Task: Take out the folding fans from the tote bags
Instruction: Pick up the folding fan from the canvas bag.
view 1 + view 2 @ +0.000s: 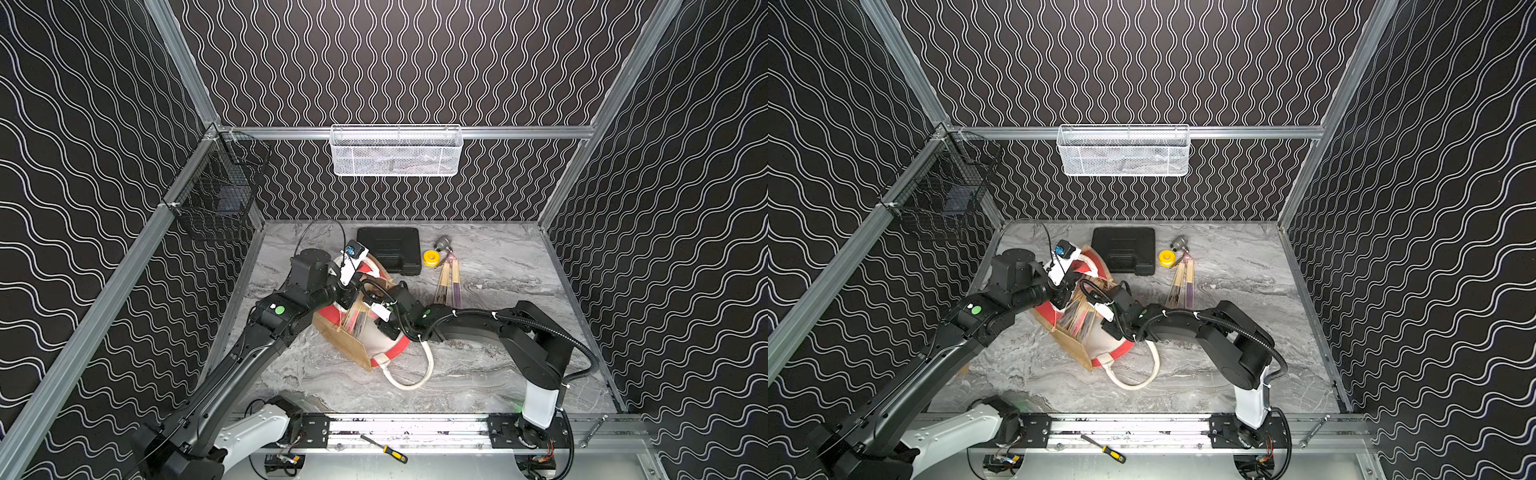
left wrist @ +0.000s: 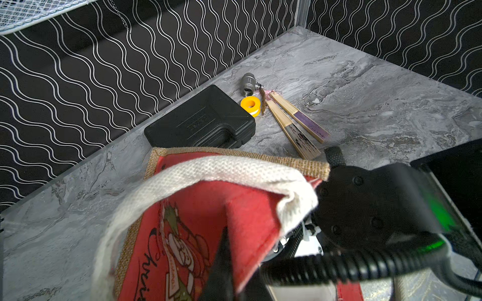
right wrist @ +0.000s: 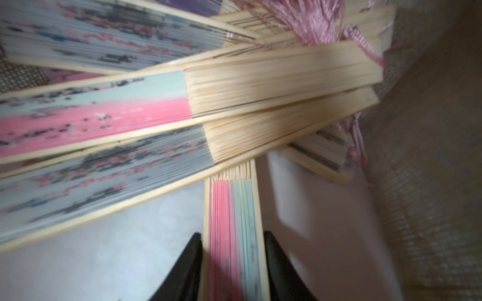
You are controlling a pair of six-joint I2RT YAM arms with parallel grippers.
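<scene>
Black wavy-line walls [image 1: 395, 62]; grey marble tabletop [image 1: 498, 374]; white mesh basket [image 1: 395, 151] on back rail [image 1: 519, 132].

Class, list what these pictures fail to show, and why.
Fans inside the tote bag: count hidden by both arms, both top views.
White mesh basket: contents blurred behind mesh, both top views.
Left gripper: mostly cut off by left wrist view's edge.
Pink-and-mint fan in right gripper: far end under other fans, right wrist view.

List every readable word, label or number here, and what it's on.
"Chri": start of a cursive word on the red panel of the tote bag, rest cut off.
Small print beside it: too blurred to read.
Embossed label on the black case: too small to read.
</scene>
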